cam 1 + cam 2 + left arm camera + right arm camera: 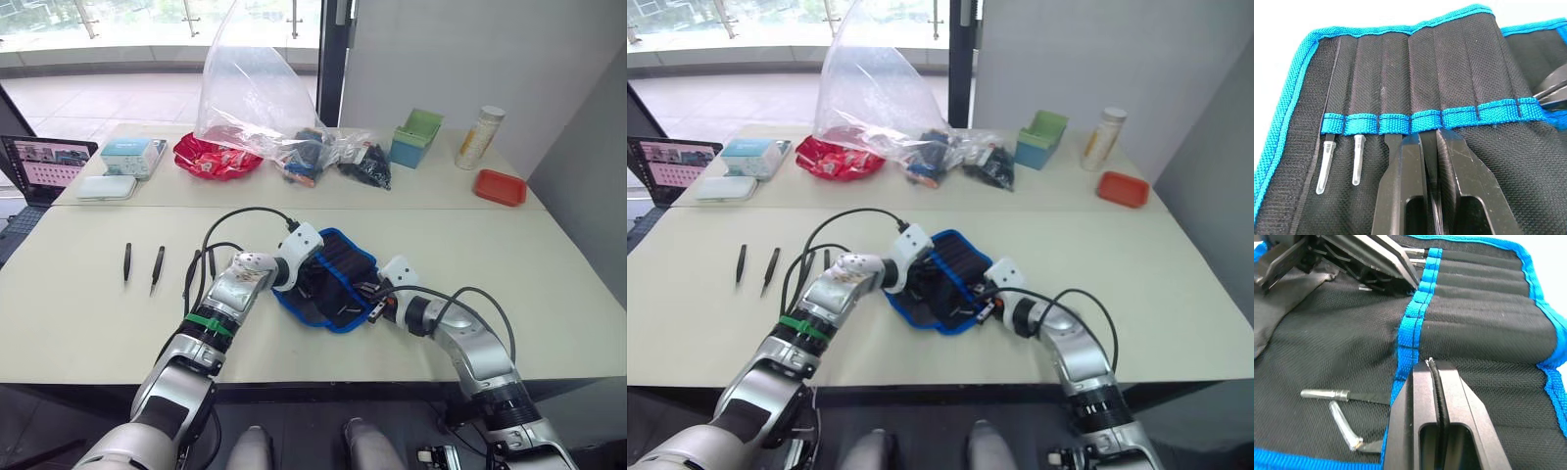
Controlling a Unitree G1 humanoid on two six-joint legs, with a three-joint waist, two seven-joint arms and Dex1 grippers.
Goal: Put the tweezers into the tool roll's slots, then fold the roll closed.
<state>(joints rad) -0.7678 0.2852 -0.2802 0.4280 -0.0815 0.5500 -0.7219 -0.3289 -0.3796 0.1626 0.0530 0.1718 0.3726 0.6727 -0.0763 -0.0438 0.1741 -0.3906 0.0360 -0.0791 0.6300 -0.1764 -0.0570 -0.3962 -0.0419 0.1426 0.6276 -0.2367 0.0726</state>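
The right gripper (375, 299), low and right of the middle of the head view, rests on the right edge of the tool roll (333, 279). In its wrist view its two fingers (1420, 416) are closed with no tweezer between them, and their tips lie at the blue stitched band of the slots. The left gripper (294, 279) is on the left edge of the roll. In its wrist view the fingers (1405, 186) are pressed on a slim black tweezer (1430, 171) that points to a slot under the blue band. Two clear-capped tips (1339, 164) already stick out of slots beside it.

The roll lies open in the middle of the white table (549, 294). Four more tweezers (142, 264) lie on the table at the left of the frame, well apart from the roll. A clear plastic bag (255, 98) stands at the upper middle, with a red tray (500, 186) at the upper right.
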